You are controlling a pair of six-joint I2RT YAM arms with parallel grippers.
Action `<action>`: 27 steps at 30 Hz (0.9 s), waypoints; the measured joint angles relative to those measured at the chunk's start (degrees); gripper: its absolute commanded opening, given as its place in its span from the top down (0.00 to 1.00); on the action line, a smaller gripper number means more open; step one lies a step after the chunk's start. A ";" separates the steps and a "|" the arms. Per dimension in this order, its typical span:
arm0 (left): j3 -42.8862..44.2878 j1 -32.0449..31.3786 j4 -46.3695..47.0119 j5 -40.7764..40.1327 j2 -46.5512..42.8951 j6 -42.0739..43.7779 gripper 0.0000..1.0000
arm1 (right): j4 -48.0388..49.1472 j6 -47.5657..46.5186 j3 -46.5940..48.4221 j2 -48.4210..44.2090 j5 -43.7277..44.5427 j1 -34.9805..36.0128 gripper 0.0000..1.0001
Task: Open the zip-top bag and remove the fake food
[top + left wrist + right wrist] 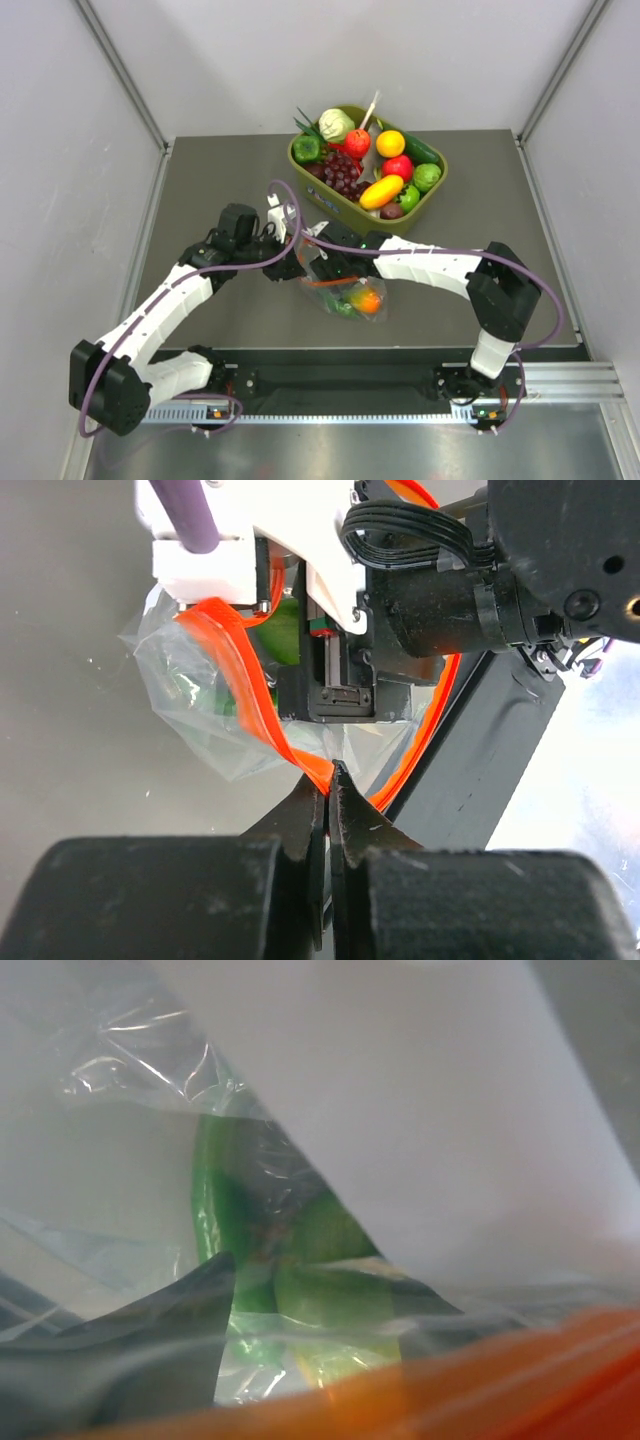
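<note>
Crinkled bag (430, 1130) plastic is filling the right wrist view, blurring the green toy food (290, 1270) toward 7 o'clock; overhead, the right pincer (320, 260) is sitting half-buried, its grip unreadable.
</note>
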 measured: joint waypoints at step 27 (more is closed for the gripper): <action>-0.42 -0.20 -0.85 -0.85 0.07 0.13 1.00 | 2.86 2.05 -5.27 1.92 1.29 0.15 0.64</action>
